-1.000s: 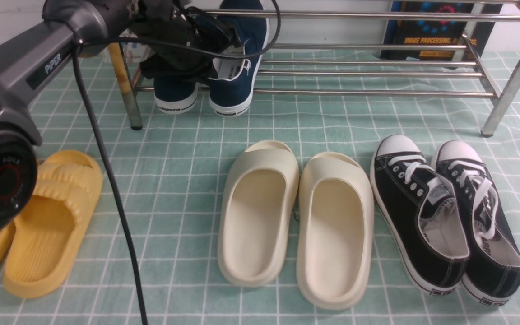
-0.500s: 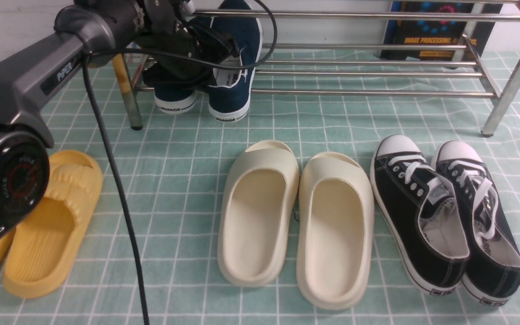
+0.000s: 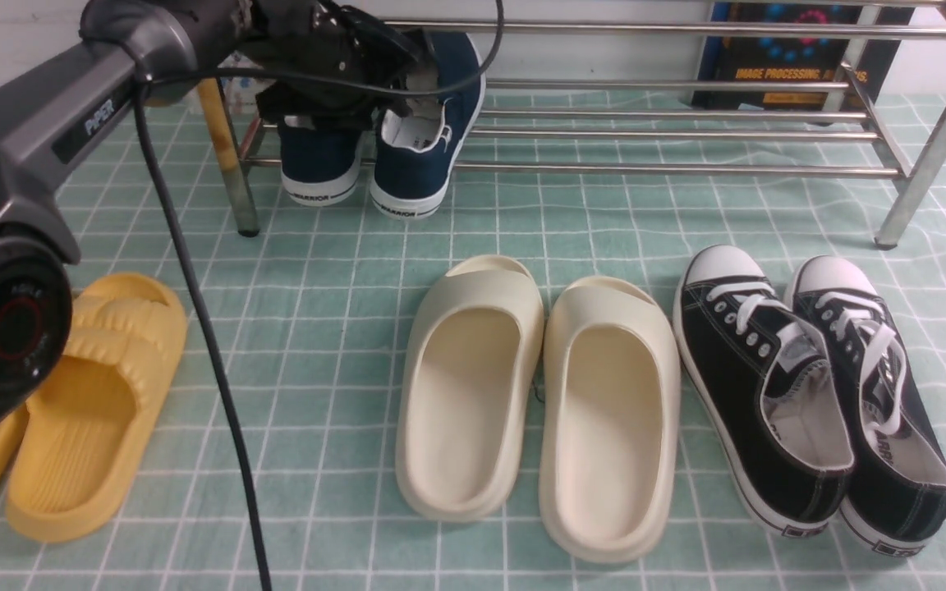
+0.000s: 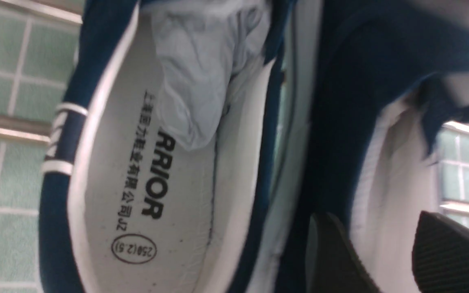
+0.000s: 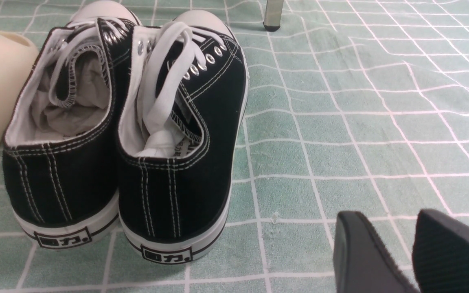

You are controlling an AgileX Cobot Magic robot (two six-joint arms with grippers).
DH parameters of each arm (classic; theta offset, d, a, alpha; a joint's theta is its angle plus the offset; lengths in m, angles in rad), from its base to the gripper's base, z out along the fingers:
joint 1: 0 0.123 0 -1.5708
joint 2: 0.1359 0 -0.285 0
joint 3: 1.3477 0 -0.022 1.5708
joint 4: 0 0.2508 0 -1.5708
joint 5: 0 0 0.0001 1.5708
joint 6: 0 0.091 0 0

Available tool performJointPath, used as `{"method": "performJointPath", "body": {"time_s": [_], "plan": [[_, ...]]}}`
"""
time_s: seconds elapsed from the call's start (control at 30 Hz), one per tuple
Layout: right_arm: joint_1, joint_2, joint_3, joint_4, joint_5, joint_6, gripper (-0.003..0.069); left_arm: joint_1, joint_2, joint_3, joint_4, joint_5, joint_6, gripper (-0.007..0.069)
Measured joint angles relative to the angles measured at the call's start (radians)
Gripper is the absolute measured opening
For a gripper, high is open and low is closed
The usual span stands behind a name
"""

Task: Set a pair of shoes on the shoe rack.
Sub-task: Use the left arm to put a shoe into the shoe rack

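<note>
Navy shoes (image 3: 411,160) on shoe rack (image 3: 670,168), heels overhanging
Left claw (image 4: 377,219) parted around one collar, gripping nothing; a snag while leaving could tip that shoe off the rack.

Spread all over with a pale green cloth (image 3: 325,271), crossed by thin white grid lines and rumpled into low folds toward the back right. Backed by a plain white wall (image 3: 5,33). Propped against that wall at the far right, a dark book cover (image 3: 793,57) with blue dots and yellow lettering. Lit evenly and softly from above, with only faint, blurred shadows on the cloth.
</note>
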Motion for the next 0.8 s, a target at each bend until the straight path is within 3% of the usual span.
{"method": "performJointPath", "body": {"time_s": [0.07,0.17,0.4,0.53,0.6,0.73,0.8], "plan": [[0.0,0.0,0.0,0.0,0.0,0.0,0.0239,0.0,-0.009,-0.015,0.013,0.012,0.0,0.03],[0.0,0.0,0.0,0.0,0.0,0.0,0.0239,0.0,-0.04,-0.039,0.046,0.055,0.0,0.0229],[0.0,0.0,0.0,0.0,0.0,0.0,0.0239,0.0,-0.17,-0.048,0.164,0.18,0.031,-0.0013],[0.0,0.0,0.0,0.0,0.0,0.0,0.0239,0.0,-0.214,-0.036,0.177,0.28,0.081,-0.0013],[0.0,0.0,0.0,0.0,0.0,0.0,0.0239,0.0,-0.258,0.067,0.149,0.337,0.124,-0.0013],[0.0,0.0,0.0,0.0,0.0,0.0,0.0239,0.0,-0.276,0.256,0.059,0.28,0.163,-0.0013],[0.0,0.0,0.0,0.0,0.0,0.0,0.0239,-0.001,-0.256,0.404,-0.043,0.143,0.204,-0.0013]]}}
